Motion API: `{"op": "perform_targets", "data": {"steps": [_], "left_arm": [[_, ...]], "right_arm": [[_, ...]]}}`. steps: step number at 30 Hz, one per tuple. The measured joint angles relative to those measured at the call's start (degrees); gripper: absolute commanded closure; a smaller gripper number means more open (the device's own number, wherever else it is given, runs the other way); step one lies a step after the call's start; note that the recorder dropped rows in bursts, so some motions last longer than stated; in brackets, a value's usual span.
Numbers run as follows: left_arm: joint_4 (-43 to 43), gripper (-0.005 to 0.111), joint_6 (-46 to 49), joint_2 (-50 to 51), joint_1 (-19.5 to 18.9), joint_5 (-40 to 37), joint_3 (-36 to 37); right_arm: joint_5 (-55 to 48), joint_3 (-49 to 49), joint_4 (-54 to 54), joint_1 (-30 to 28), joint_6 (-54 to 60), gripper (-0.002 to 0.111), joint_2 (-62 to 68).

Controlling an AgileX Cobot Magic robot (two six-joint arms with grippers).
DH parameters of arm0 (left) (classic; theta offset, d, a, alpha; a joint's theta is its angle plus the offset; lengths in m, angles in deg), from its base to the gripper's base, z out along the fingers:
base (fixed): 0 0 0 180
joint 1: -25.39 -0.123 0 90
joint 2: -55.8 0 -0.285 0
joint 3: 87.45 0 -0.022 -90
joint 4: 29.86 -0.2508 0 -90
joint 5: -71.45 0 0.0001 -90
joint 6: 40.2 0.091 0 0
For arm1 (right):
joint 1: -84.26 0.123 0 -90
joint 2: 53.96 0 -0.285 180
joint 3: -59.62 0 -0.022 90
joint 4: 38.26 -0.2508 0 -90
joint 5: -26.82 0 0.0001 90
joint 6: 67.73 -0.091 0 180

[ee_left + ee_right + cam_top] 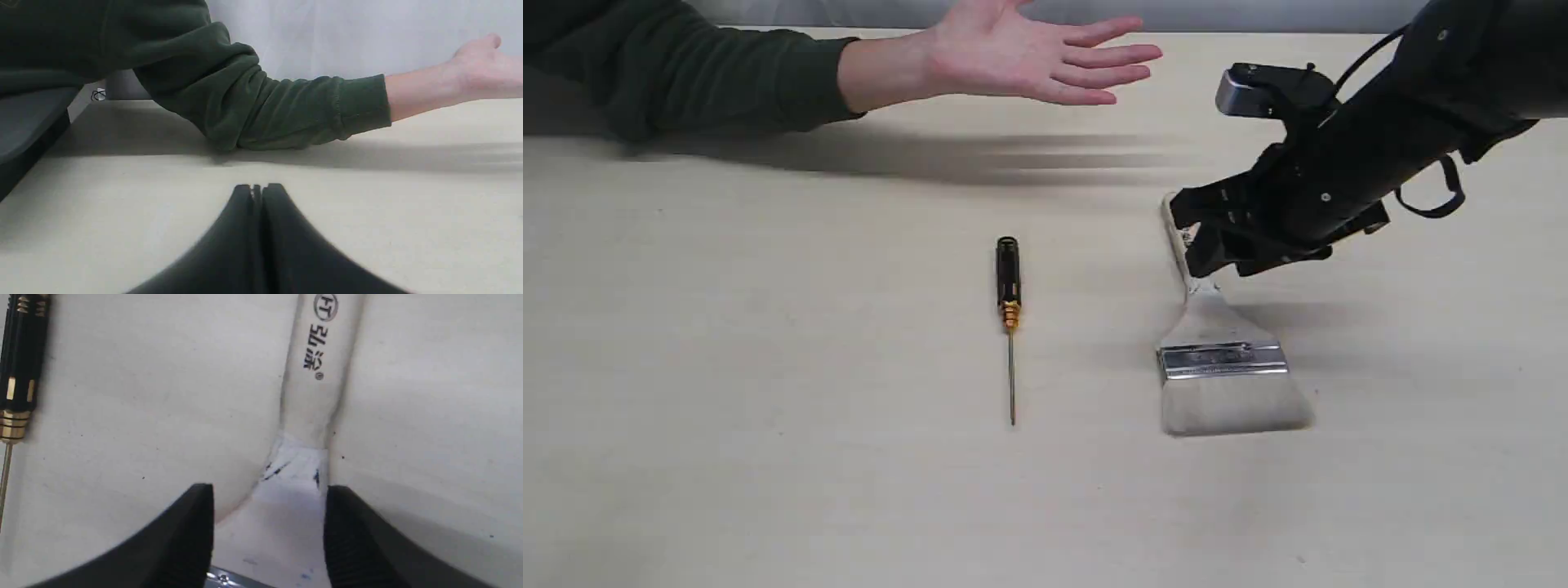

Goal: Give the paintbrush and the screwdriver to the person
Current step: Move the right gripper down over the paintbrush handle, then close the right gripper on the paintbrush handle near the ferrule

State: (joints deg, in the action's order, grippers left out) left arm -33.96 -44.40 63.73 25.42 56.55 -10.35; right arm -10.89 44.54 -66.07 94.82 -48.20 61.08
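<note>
The paintbrush lies flat on the table, bristles toward the near edge, its pale handle pointing away. My right gripper is low over the handle, open, with one finger on each side of the handle's neck; I cannot tell whether the fingers touch it. The screwdriver lies to the brush's left, black handle at the far end, untouched. The person's open hand hovers palm up at the far edge, green sleeve resting on the table. My left gripper is shut and empty, out of the exterior view.
The pale table top carries only these two tools. A dark grey ledge stands at the table's end near the person's elbow. A grey wall runs behind.
</note>
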Motion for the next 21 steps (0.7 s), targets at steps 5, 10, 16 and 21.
{"op": "perform_targets", "data": {"steps": [5,10,16,21], "left_arm": [[0.0,0.107,0.0,0.0,0.0,0.0,0.0],[0.0,0.107,0.0,0.0,0.0,0.0,0.0],[0.0,0.107,0.0,0.0,0.0,0.0,0.0],[0.0,0.107,0.0,0.0,0.0,0.0,0.0]], "right_arm": [[2.0,0.1,0.2,1.6,-0.4,0.047,0.6],[3.6,0.2,3.0,1.6,-3.4,0.047,1.7],[3.8,0.3,4.0,1.6,-5.2,0.047,4.5],[4.3,0.4,4.0,1.6,-5.4,0.047,5.9]]}}
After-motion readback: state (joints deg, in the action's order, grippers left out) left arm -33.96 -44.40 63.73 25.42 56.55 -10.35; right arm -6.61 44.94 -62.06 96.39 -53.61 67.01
